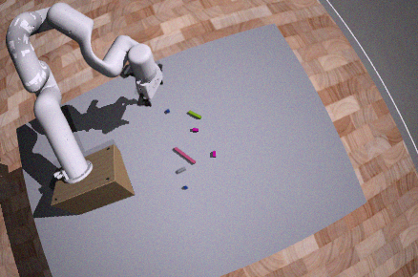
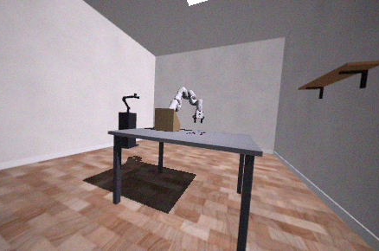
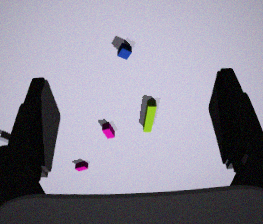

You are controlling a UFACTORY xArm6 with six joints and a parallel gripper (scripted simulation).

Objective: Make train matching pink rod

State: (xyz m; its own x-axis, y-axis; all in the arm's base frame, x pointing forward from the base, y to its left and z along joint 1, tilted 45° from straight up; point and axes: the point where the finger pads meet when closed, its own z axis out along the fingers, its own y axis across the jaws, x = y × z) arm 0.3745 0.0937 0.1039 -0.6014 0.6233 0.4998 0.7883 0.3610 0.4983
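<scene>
My gripper is open and empty. It hangs above the grey table, just left of a small blue rod. To the right of that lie a lime rod and a magenta rod. The pink rod lies at mid-table, with a second magenta rod to its right. A grey rod and a second blue rod lie below it. All rods lie apart. The wrist view shows the open fingers, the blue rod, the lime rod and both magenta rods.
The arm's brown base box stands at the table's left side. In the exterior view the arm and the rods are small and far off. A wall shelf hangs at the right.
</scene>
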